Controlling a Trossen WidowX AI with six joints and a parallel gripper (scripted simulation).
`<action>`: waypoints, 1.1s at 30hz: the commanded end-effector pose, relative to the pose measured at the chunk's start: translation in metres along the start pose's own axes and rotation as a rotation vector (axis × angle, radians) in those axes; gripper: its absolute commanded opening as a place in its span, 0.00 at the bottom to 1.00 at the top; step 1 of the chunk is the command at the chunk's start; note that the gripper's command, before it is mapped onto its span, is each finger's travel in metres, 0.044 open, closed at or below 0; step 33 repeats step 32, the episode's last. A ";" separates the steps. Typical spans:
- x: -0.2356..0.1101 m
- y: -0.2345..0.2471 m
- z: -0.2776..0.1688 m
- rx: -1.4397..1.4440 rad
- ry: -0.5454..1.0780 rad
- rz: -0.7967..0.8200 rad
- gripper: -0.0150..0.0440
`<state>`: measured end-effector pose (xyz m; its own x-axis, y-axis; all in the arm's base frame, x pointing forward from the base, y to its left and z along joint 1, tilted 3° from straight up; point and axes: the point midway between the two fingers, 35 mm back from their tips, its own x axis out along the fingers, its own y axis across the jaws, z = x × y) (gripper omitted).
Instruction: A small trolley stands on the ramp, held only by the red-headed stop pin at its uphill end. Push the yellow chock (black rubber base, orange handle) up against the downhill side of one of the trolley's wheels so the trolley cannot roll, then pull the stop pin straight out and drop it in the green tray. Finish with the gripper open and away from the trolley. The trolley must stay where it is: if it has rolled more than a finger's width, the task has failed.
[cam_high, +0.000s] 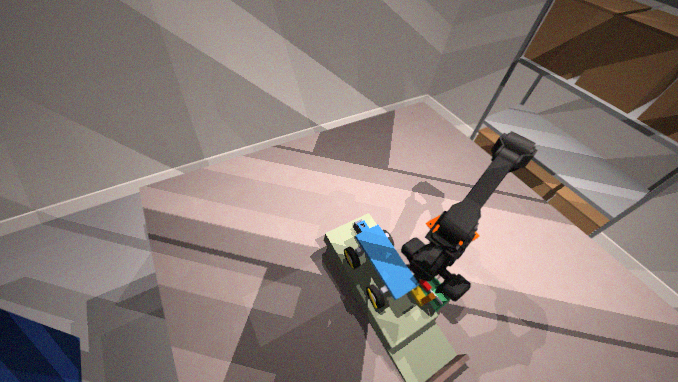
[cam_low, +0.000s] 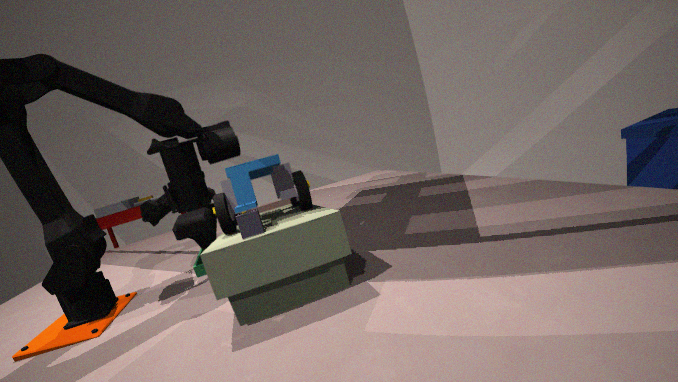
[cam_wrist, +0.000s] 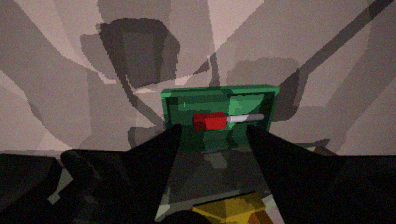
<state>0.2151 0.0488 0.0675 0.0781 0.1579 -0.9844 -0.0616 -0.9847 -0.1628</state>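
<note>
One relation governs what comes next: the stop pin (cam_wrist: 220, 121) lies inside the green tray (cam_wrist: 172, 107), directly below and ahead of the hand (cam_wrist: 212, 137), apart from both fingers, so the remaining travel is up and away from it. Reading the wrist view from left to right, the left finger (cam_wrist: 155, 150) frames the tray's left wall; the pin's red head sits at mid-tray; its grey shaft runs rightward toward the tray's right wall, long axis crosswise to the line of sight; the right finger (cam_wrist: 280, 155) closes the frame. The hand stands well open and grips nothing.

From above, the trolley (cam_high: 385, 260) stands on the ramp (cam_high: 420, 345), with the yellow chock (cam_high: 422, 296) at the wheel nearest the hand; contact between chock and wheel cannot be confirmed at this size. The tray sits on the tabletop just beside the ramp, on the side toward the arm's base. By judgement, only the withdrawal clear of the trolley remains.
</note>
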 end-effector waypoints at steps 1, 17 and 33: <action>0.000 0.000 0.000 0.000 0.000 0.000 0.83; -0.048 -0.008 0.000 -0.001 -0.002 -0.003 1.00; -0.085 -0.014 -0.001 -0.003 0.002 -0.001 1.00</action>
